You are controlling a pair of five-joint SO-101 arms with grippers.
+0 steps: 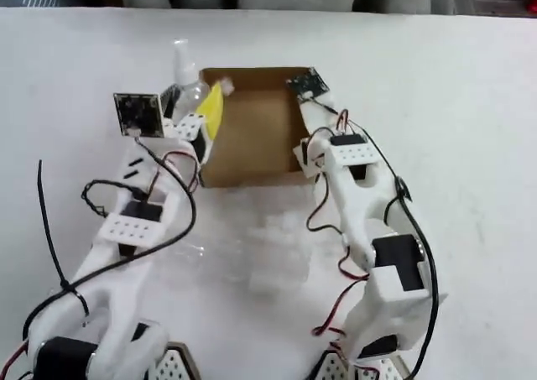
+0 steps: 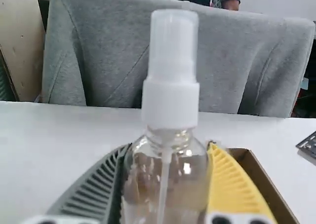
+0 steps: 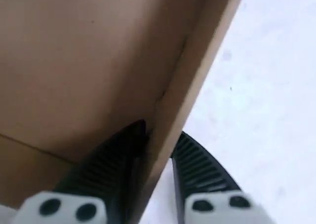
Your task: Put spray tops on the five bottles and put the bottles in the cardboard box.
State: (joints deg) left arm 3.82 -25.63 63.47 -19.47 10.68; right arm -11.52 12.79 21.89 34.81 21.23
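A white desk [image 1: 470,103] stands before a grey upholstered seat back [image 2: 98,61]. At the far left corner of the open brown cardboard box [image 1: 252,132], the left hand [image 2: 169,155] is clamped on an upright clear round bottle [image 2: 165,187] wearing its white spray top [image 2: 171,66]. The right hand [image 3: 159,133] pinches the box's right wall, one finger inside. Between the arms, clear shapes [image 1: 277,258] are hard to make out.

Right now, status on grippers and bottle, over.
Left gripper shut on upright bottle, spray top on, at the cardboard box's left edge. Right gripper clamped on box's right wall. Left gripper's yellow finger between bottle and box.
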